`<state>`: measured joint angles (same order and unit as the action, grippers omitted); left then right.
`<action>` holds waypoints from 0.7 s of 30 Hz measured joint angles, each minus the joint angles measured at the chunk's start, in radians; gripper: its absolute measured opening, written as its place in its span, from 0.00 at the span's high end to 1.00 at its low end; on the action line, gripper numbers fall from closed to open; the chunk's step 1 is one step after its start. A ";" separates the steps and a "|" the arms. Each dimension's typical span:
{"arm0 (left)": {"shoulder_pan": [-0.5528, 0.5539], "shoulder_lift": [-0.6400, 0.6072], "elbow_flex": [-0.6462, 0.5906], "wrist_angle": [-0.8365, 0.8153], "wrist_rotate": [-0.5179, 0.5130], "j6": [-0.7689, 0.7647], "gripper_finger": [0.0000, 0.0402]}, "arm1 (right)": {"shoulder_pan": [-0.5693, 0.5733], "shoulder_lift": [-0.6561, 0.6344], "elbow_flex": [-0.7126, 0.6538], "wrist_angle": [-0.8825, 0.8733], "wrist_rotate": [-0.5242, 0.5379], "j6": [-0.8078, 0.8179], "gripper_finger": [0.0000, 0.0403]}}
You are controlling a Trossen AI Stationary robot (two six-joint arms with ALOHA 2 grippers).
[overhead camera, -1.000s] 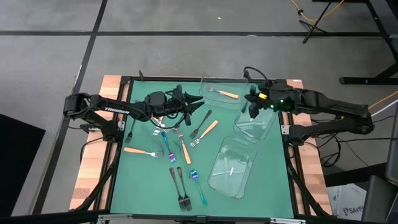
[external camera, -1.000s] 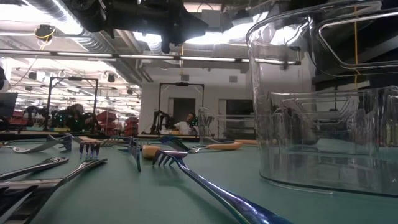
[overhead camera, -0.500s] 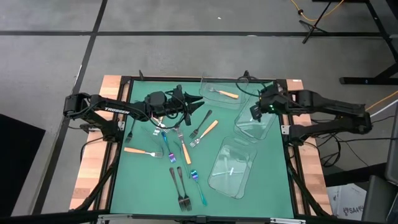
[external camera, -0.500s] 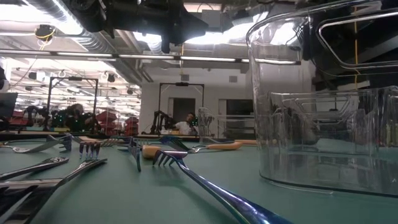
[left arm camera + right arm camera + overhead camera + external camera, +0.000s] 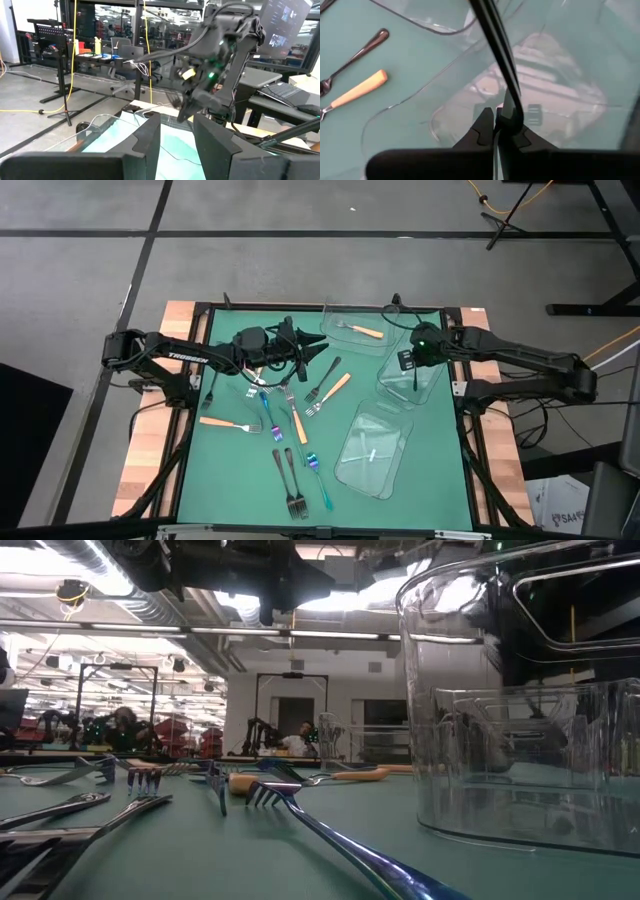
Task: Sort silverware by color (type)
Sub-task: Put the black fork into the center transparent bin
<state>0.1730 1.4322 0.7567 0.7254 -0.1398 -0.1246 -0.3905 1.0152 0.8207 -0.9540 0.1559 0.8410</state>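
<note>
From above, we saw the right tool [image 5: 415, 366] right of centre, over the rim of a clear tray [image 5: 420, 388], clamped on a dark fork [image 5: 416, 380] that hung down toward the tray. The left tool [image 5: 316, 351] sat left of centre above the scatter of forks [image 5: 290, 415], its fingers apart and nothing between them. One orange fork [image 5: 361, 331] already lay in the top tray [image 5: 335, 317]; a third tray [image 5: 362, 465] lay lower right. We judged the forks light, stiff and slick metal, best pinched mid-handle, since a thin stem can swivel in a narrow grip. The trays crowded the right half of the bench [image 5: 230, 480]; the lower left was open for moves.

In the low view, forks lay flat in the left foreground, a blue fork [image 5: 330, 835] running toward the lower centre. Tray walls [image 5: 520, 720] filled the right; they looked light enough to slide if nudged.

The left wrist view showed its own fingers [image 5: 150, 142] parted and empty, with the right arm [image 5: 215, 65] ahead at upper centre.

The right wrist view showed both pads [image 5: 482, 131] shut on the dark fork's stem [image 5: 497, 45], which rose to the top centre over the tray. An orange handle [image 5: 357, 90] and a dark handle [image 5: 362, 47] lay outside it at left. We judged the hold near one end, so the fork might tilt on release.
</note>
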 joint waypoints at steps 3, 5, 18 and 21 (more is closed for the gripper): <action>0.000 0.000 0.000 0.000 0.000 0.000 0.73 | -0.049 0.000 -0.057 0.069 -0.036 -0.019 1.00; 0.000 0.000 0.000 0.000 0.000 0.000 0.73 | -0.082 0.000 -0.094 0.102 -0.061 -0.031 1.00; 0.000 0.000 0.000 -0.001 0.000 0.000 0.73 | -0.247 0.000 -0.301 0.315 -0.171 -0.064 1.00; 0.000 0.000 0.000 -0.002 0.000 0.000 0.73 | -0.266 0.000 -0.328 0.335 -0.167 -0.083 1.00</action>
<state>0.1730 1.4322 0.7567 0.7235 -0.1398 -0.1246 -0.6570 1.0149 0.4924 -0.6186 -0.0116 0.7576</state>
